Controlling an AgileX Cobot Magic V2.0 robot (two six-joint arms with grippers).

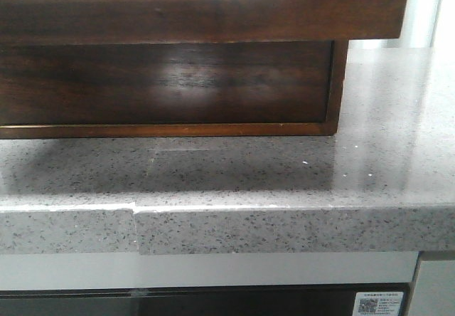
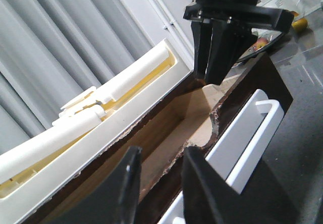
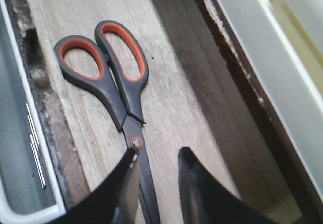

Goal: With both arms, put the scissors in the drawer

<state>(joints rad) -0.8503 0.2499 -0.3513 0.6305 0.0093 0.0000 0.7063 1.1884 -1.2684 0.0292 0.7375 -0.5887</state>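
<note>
The scissors (image 3: 121, 77) lie flat on the pale floor of the open drawer (image 3: 171, 98), grey handles with orange-lined loops pointing away from my fingers. My right gripper (image 3: 157, 153) hangs just above the dark blades with its jaws apart, one finger beside the orange pivot. In the left wrist view my right gripper (image 2: 209, 80) reaches down into the far end of the drawer (image 2: 186, 118); the scissors are hidden there. My left gripper (image 2: 160, 156) is open and is over the drawer's near end. The front view shows the pulled-out drawer front (image 1: 178, 17) and neither gripper.
A taller dark drawer front (image 1: 163, 81) sits below the open one, on a grey speckled countertop (image 1: 284, 181). A white tray-like frame (image 2: 252, 128) lies along the drawer's outer side, and a long white plastic piece (image 2: 101, 113) along its other side.
</note>
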